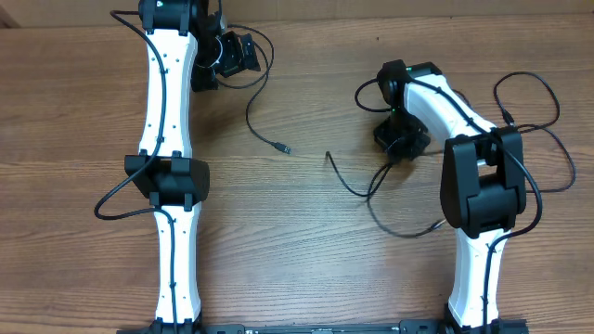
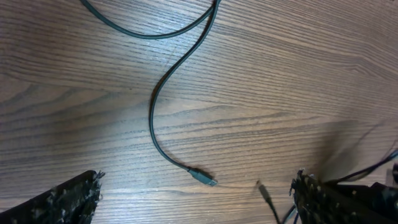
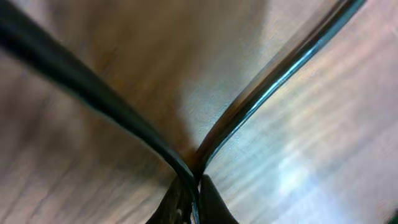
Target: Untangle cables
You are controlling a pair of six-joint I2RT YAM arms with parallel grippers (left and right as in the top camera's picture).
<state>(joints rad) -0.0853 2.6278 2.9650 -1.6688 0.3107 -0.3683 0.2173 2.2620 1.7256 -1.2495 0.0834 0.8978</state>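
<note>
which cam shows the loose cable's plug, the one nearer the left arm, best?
Left wrist. The plug lies in sharp close-up on the table, silvery tip and its cord's curve clear. Overhead shows it only as a small speck mid-table. Right wrist misses it: only blurred cable strands pinched in the shut right gripper.

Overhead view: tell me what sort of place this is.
Probably a robotics lab or test bench: a wood-grain table, a white left arm and right arm mounted at its near edge, and thin black cables lying loose on it.
</note>
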